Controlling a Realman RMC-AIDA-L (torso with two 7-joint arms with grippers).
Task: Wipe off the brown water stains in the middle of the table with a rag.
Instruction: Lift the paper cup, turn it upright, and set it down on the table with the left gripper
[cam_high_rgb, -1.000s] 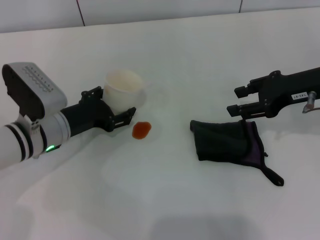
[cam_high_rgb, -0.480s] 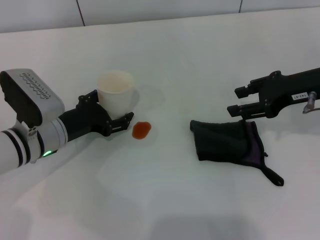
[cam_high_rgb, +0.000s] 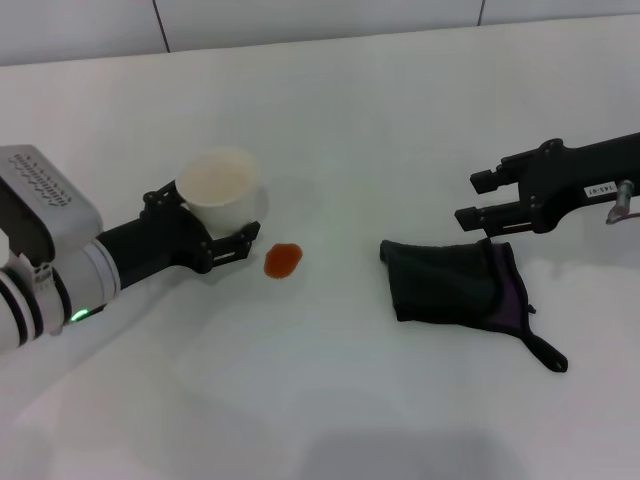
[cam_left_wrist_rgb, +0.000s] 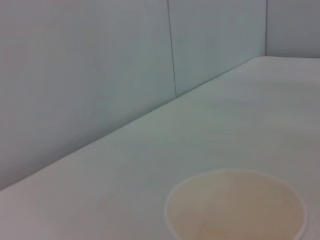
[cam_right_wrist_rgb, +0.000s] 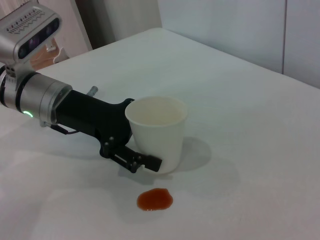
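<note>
Head view: the small orange-brown oval water stain (cam_high_rgb: 283, 260) lies on the plain white matte table (cam_high_rgb: 330, 400), just beyond the fingertips of the left gripper (cam_high_rgb: 222, 232). That gripper's black fingers are clamped around a white paper cup (cam_high_rgb: 220, 190). The dark cloth rag (cam_high_rgb: 456, 282) with purple lining lies flat below the right gripper (cam_high_rgb: 478, 200), whose fingers are spread apart and hold nothing.
</note>
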